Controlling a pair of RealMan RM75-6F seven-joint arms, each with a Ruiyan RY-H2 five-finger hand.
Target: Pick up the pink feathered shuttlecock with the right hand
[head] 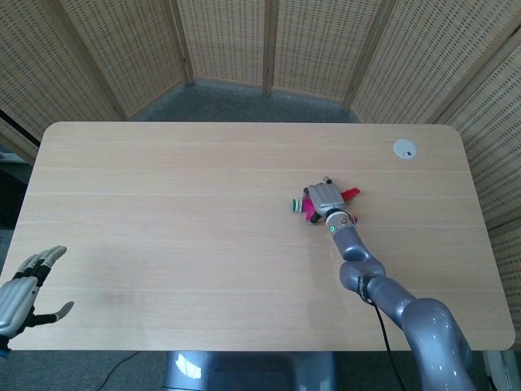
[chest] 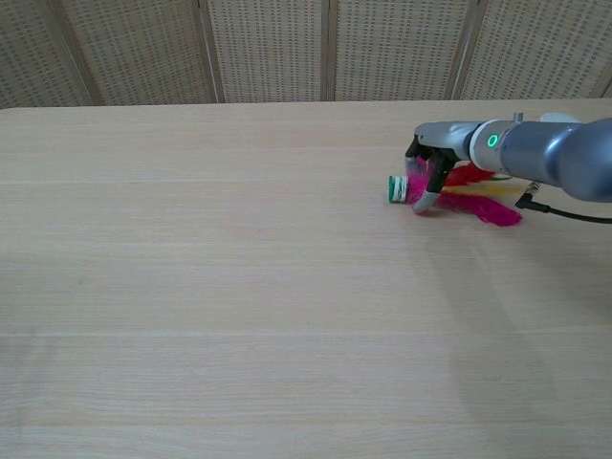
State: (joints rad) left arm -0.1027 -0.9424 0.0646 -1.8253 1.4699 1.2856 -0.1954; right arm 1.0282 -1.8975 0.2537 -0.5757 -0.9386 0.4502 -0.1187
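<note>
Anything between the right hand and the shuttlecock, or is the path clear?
Nothing visible stands between them. The right hand is right over the shuttlecock, fingers curled down at its base beside the green cap; whether it grips yet is unclear.

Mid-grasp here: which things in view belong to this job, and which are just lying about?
Part of the job:
- pink feathered shuttlecock, lying on the table
- right hand, fingers curled down over the shuttlecock

Just lying about:
- small white disc near the table's far right corner
- left hand, idle at the near left edge
</note>
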